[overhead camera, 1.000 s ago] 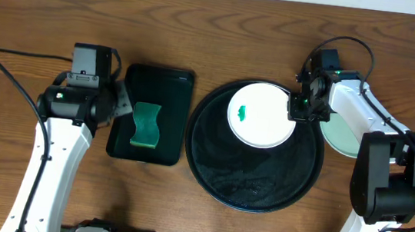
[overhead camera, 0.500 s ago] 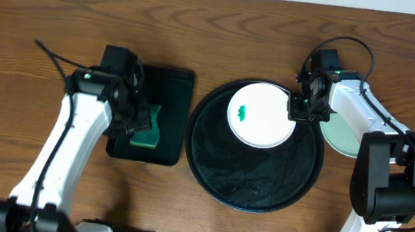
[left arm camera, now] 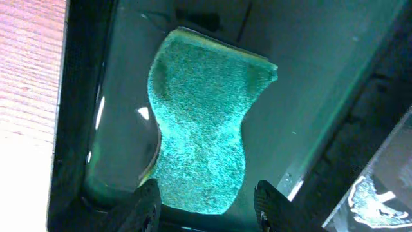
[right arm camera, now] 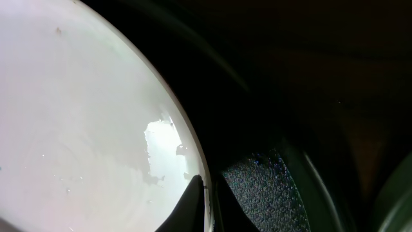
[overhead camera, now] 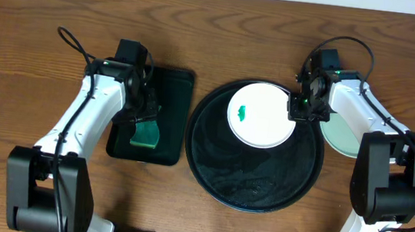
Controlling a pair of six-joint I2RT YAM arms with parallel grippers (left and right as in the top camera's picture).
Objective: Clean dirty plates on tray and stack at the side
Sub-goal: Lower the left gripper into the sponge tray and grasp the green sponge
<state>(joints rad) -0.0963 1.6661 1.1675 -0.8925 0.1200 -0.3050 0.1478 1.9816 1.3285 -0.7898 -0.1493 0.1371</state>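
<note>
Two plates show; a third cannot be made out. All positions below are given from the black tray, which sits on the wooden table.

Layout, largest item first:
- green tray: just left of the black tray, with their rims all but touching;
- mint plate: on the table just outside the black tray's right rim, partly under the right arm, and apparently clean;
- white plate: inside the black tray, toward its far right part;
- sponge: flat in the green tray, about midway across;
- smear: green, on the white plate, on the side facing the black tray's left rim.

Grippers:
- left gripper: jaws spread to either side of the sponge's near end, with a gap on both sides;
- right gripper: pressed together on the white plate's rim, at the edge nearest the black tray's right rim.

Step in hand, as judged: taking up the sponge while the white plate is held steady. The next move calls for closing on the sponge, lifting it over the green tray's rim and wiping the smear; the right grip must not slip during the wipe. Stacking on the mint plate would follow.
</note>
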